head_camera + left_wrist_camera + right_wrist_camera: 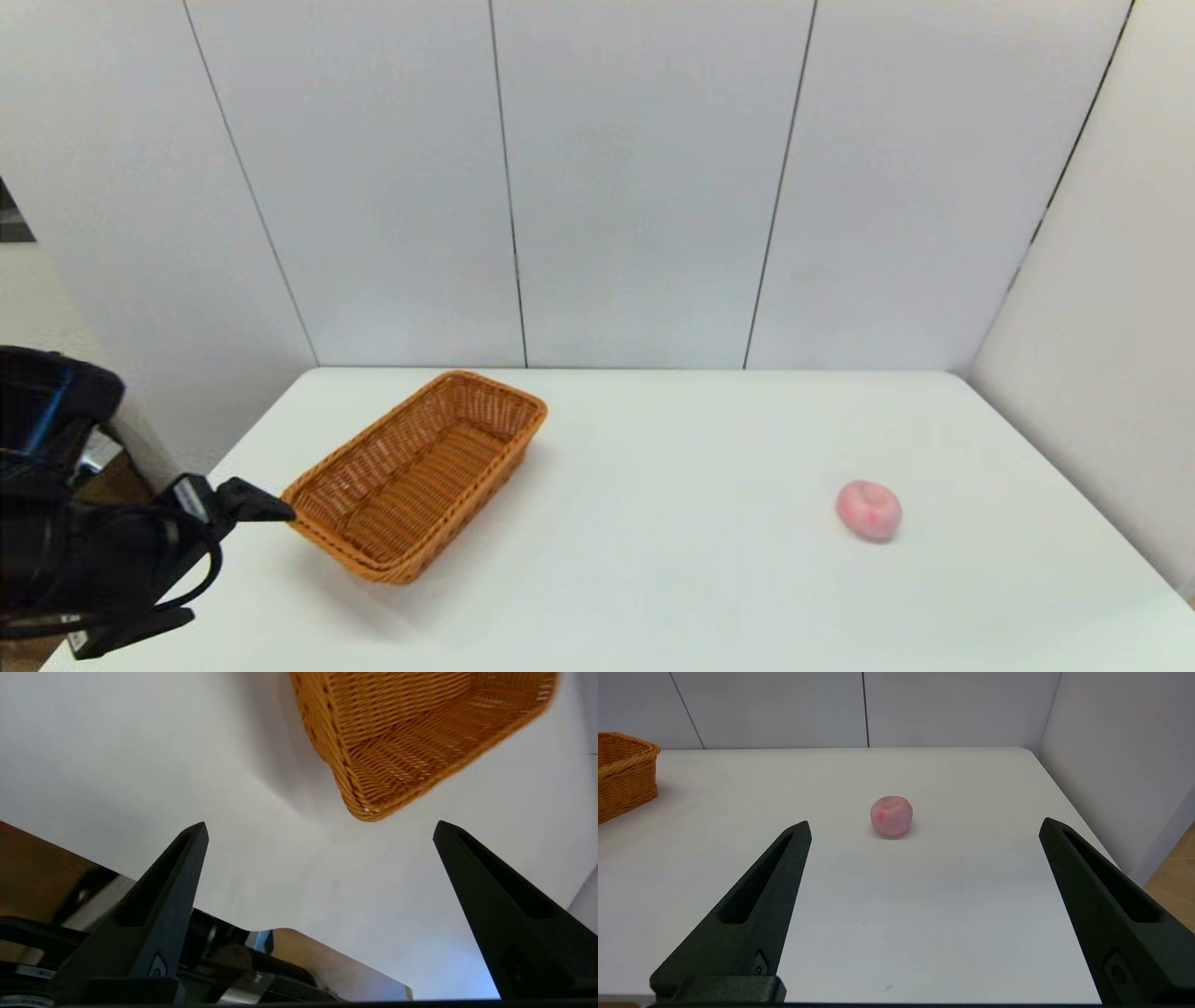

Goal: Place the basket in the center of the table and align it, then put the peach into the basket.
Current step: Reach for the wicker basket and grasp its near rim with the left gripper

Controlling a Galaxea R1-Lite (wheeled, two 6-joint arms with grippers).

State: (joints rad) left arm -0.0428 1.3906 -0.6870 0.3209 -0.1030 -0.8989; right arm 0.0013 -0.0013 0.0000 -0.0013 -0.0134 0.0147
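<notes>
The orange-brown woven basket [415,476] lies slanted on the left part of the white table [653,588], empty. My left gripper [257,506] hovers at the table's left edge, just short of the basket's near left corner [369,807]. It is open and holds nothing. The pink peach [868,510] sits alone on the right part of the table. In the right wrist view my right gripper [924,828] is open and empty, back from the peach [891,815], with the basket's end [623,772] far off to one side. The right arm is outside the head view.
Grey wall panels [644,187] stand close behind the table, and another wall [1102,355] runs along its right side. The table's left edge [201,485] lies under my left arm. Wooden floor [1174,872] shows past the right edge.
</notes>
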